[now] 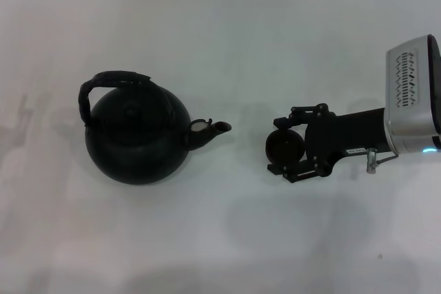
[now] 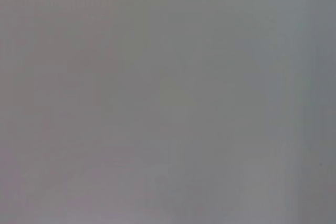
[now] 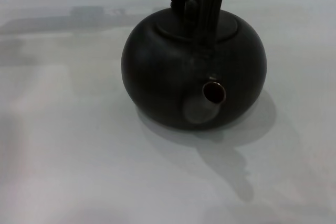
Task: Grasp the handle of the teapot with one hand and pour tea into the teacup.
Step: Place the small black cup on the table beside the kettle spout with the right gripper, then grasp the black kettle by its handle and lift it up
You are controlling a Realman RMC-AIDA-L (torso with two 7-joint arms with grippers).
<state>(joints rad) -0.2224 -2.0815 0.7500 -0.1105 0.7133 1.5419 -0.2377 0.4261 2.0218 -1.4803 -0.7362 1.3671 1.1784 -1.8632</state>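
From the head view we count one teapot (image 1: pixel 136 135), one teacup (image 1: pixel 284 147) and one arm. The teapot stands on the left of the white table (image 1: pixel 220 32), its spout (image 1: pixel 215 129) pointing right toward the teacup, its handle (image 1: pixel 110 84) arched over the lid. The teacup sits well right of the spout, and our right gripper (image 1: pixel 279 146) reaches in from the right with one finger on the far side of the cup and one on the near side, opening around it. We see no left arm here.

Our left wrist view is plain grey; we cannot tell anything about that gripper.

Our right wrist view shows one teapot (image 3: pixel 173 61) upright, spout (image 3: pixel 210 98) facing the camera, handle (image 3: pixel 210 3) rising over the lid.
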